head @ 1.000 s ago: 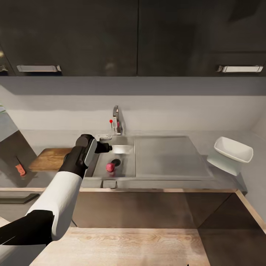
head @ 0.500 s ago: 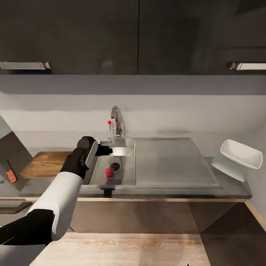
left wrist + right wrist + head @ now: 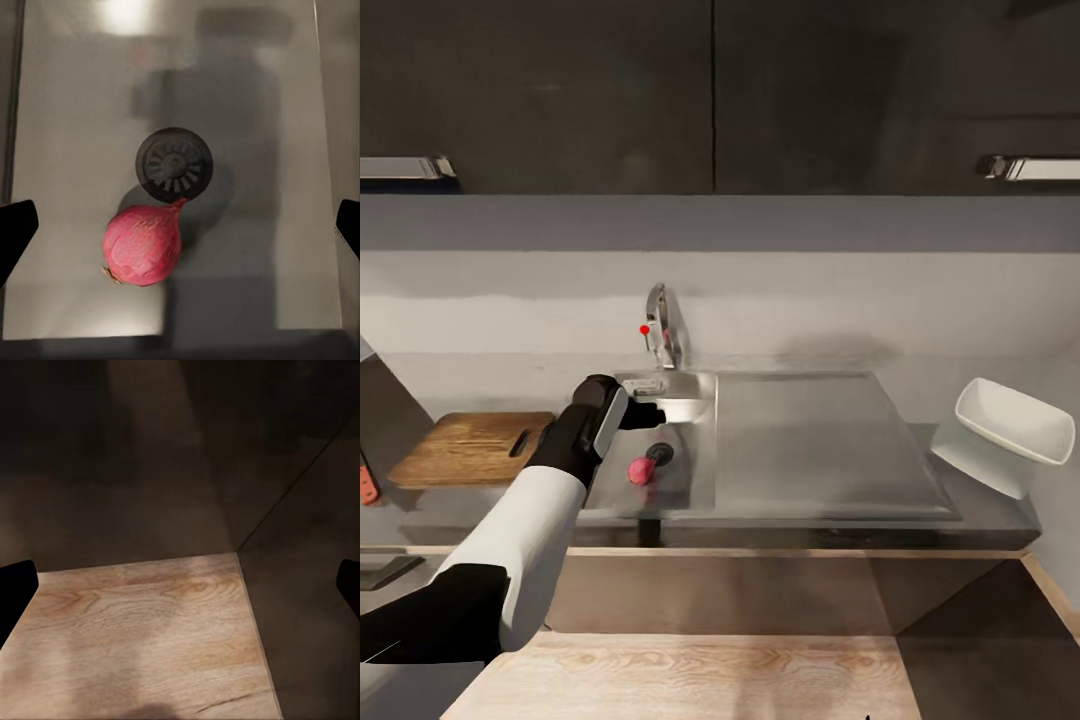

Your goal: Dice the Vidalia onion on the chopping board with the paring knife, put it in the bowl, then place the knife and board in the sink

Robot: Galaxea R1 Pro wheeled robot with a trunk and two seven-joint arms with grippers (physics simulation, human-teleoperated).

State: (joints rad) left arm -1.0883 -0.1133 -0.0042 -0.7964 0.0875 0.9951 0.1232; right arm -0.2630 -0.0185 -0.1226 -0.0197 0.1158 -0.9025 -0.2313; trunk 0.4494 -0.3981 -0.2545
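A: Status on the left end effector (image 3: 650, 412)?

B: Over the sink (image 3: 690, 385) basin, jaws spread wide, holding nothing. Left wrist view has the fingertips (image 3: 16, 232) at the far edges of frame, with the Vidalia onion (image 3: 144, 244) between them but off-centre, nearer one finger.

A: Where is the onion exactly?

B: On the basin floor, its tip touching the rim of the drain (image 3: 174, 163). In head view it sits at 7 o'clock of the drain. Long axis runs root to tip, with the tip pointing at the drain, about 1 o'clock in the wrist view.

A: Risks?

B: Round body on smooth steel. An off-centre close probably nudges one side first and rolls it away. Descent could also clip the basin wall; the end effector is close to it.

A: Right end effector?

B: Right wrist view shows dark fingertips (image 3: 15, 585) wide apart, empty, over the wooden floor (image 3: 150, 622).
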